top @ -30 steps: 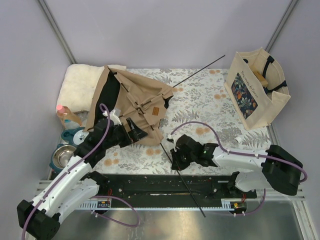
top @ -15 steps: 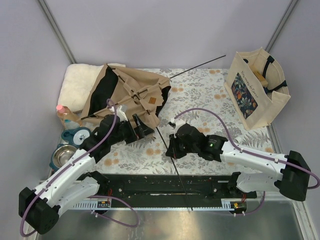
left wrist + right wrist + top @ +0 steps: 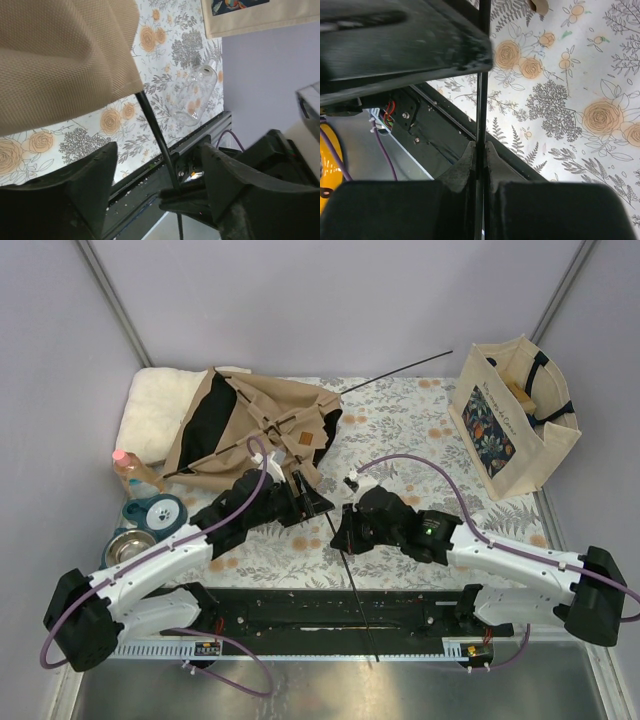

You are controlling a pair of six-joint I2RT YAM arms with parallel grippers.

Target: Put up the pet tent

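The pet tent (image 3: 262,422) lies collapsed at the back left, tan canvas with a dark lining. One thin black pole (image 3: 352,585) runs from its hem down over the near rail. A second pole end (image 3: 400,370) sticks out to the back right. My right gripper (image 3: 343,536) (image 3: 480,150) is shut on the near pole (image 3: 481,100). My left gripper (image 3: 310,502) (image 3: 160,185) stands open astride the same pole (image 3: 156,135), just below the canvas hem (image 3: 60,55). Its fingers (image 3: 85,185) do not touch the pole.
A white fluffy cushion (image 3: 150,405) lies behind the tent. A floral tote bag (image 3: 515,415) stands at the back right. A pink-capped bottle (image 3: 130,470), a blue item (image 3: 155,512) and a metal bowl (image 3: 125,550) line the left edge. A clear cup (image 3: 197,95) lies on the mat.
My left gripper has left the tent and moved right to straddle the pole beside the right gripper, its fingers narrowing a little. The right gripper carried the pole up and back.
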